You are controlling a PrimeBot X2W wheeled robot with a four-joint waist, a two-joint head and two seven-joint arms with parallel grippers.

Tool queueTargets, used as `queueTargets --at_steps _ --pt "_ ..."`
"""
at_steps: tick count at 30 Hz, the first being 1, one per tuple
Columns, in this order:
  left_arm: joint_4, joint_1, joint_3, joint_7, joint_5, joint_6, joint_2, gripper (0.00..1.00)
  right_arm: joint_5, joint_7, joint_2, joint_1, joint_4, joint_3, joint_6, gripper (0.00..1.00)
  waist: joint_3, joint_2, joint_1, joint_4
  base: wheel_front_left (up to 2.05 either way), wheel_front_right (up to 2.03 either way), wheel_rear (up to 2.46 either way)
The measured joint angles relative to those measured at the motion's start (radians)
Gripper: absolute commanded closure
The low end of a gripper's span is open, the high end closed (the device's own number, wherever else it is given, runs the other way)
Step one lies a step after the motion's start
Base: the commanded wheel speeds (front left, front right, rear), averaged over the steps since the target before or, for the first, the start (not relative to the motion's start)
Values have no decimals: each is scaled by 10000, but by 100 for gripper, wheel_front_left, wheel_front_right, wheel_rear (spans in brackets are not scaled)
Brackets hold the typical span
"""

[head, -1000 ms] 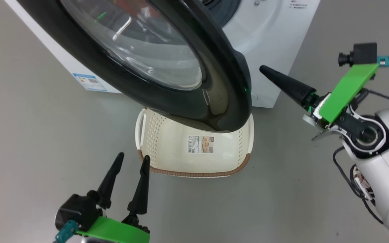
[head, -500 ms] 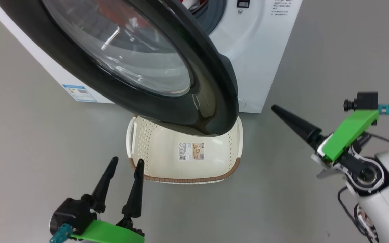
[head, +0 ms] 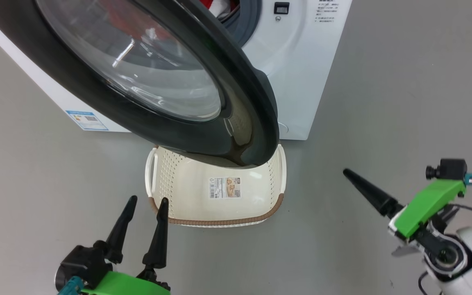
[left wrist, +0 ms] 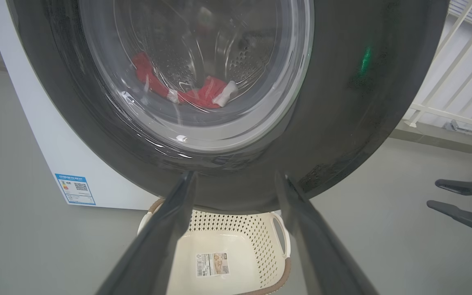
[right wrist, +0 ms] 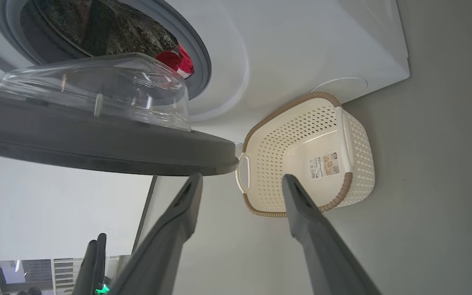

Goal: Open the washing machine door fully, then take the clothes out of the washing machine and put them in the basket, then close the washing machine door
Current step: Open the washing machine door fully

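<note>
The washing machine door (head: 256, 114) hangs open over the basket (head: 219, 222); the left claw (head: 148, 199) gapes near it.

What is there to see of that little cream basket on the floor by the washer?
The basket is a small rounded-rectangular tub of what looks like cream plastic, its walls pierced with small holes. A brown woven-look band trims its rim; a pale loop handle sits on each side. It stands upright on the grey floor just before the washing machine, its far part under the open door. Inside is only a printed label on the bottom.
</note>
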Motion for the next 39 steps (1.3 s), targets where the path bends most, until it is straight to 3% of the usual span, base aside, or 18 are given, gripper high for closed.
queueTargets --at_steps 9,21,28,39 --pt "2 112 44 0 0 -10 0 0 -451 -1127 -309 698 -17 451 0 0 -20 0 0 -108 0 0 0" --pt "67 155 104 0 0 -13 2 0 -2180 -4238 -957 886 151 1774 0 0 23 0 0 -258 0 0 0" --pt "75 153 111 0 15 -88 2 0 -3327 -4961 -1143 853 650 2401 2 0 27 0 0 -275 0 0 0" --pt "81 151 163 0 15 -88 8 0 -6842 -5005 -38 1382 102 -621 2 0 17 0 0 -300 0 0 0"
